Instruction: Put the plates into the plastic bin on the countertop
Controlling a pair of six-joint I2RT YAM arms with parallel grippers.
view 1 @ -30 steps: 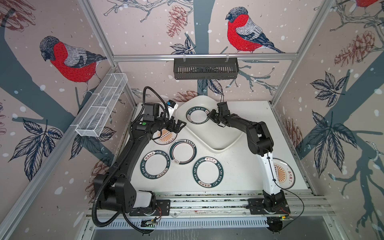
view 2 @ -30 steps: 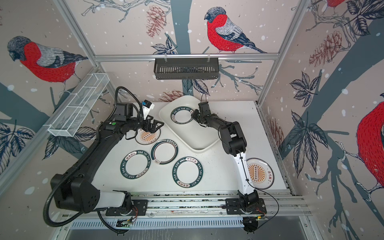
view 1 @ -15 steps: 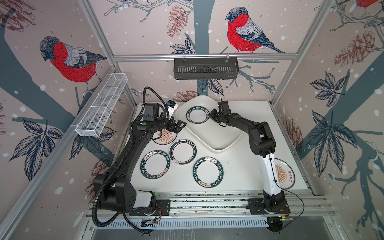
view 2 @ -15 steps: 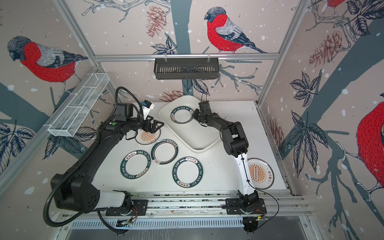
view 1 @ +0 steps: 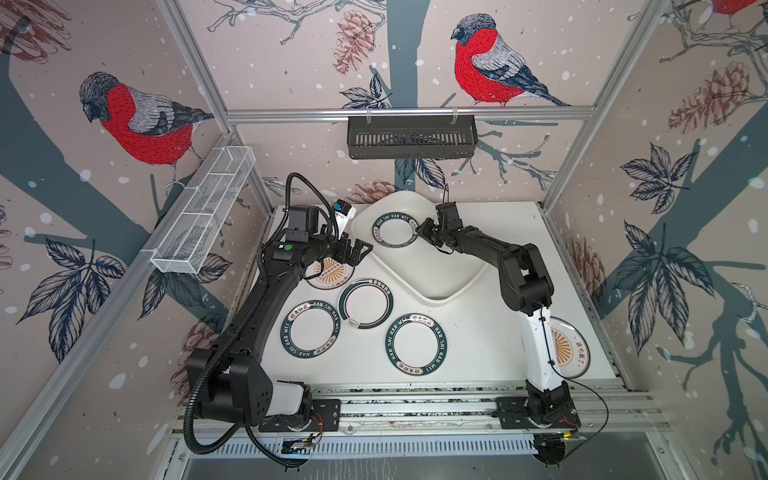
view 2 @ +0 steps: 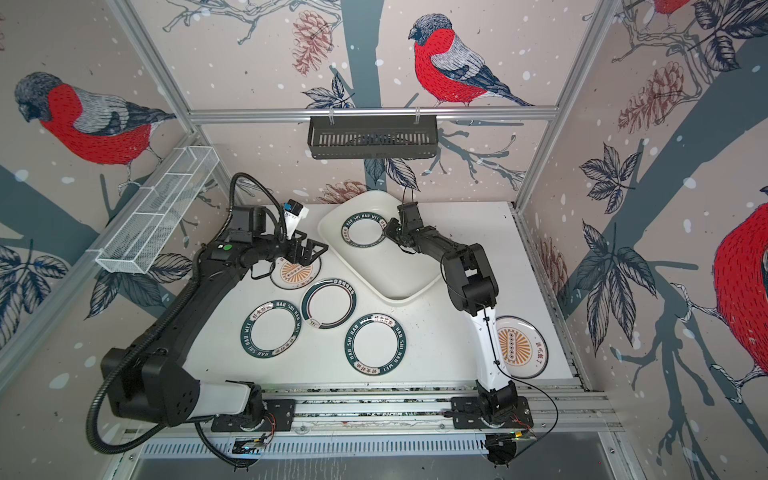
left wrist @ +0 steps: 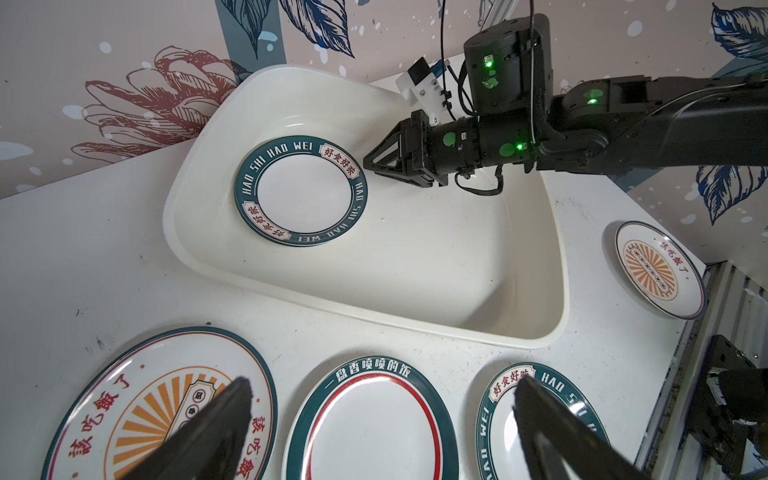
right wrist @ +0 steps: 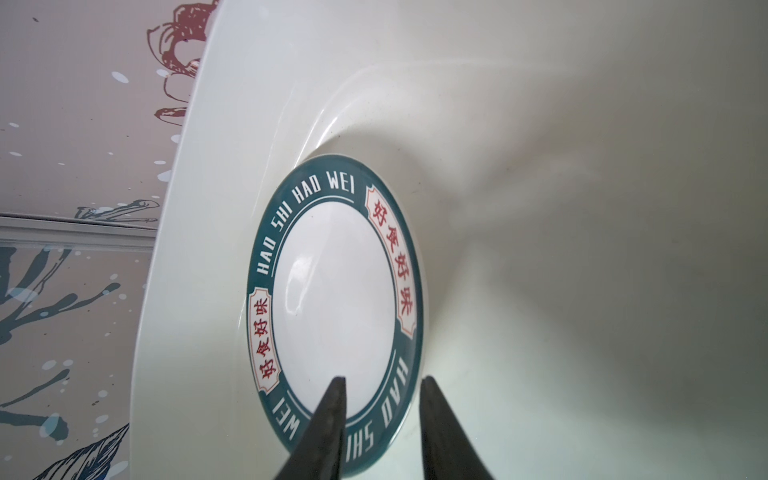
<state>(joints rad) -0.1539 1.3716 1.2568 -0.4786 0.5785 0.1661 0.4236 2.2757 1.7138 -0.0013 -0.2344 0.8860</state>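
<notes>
You: countertop (view 1: pixel 478 332) holds plastic bin (view 1: pixel 440 301) (askew, far side), three teal-rimmed plates (view 1: pixel 311 330) (view 1: pixel 365 303) (view 1: pixel 415 344), two sunburst plates (view 1: pixel 330 274) (view 1: pixel 569 345) well apart.

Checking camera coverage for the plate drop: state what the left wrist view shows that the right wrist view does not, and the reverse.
Left wrist only: the whole plastic bin, four plates out on the countertop, and the left pincer, wide open above them. Right wrist only: a close look at the fingertips of the right pincer, parted, one over the rim of the teal-rimmed plate and one over the bin floor. Both: that plate lying flat in the bin, with the right pincer at its edge.
</notes>
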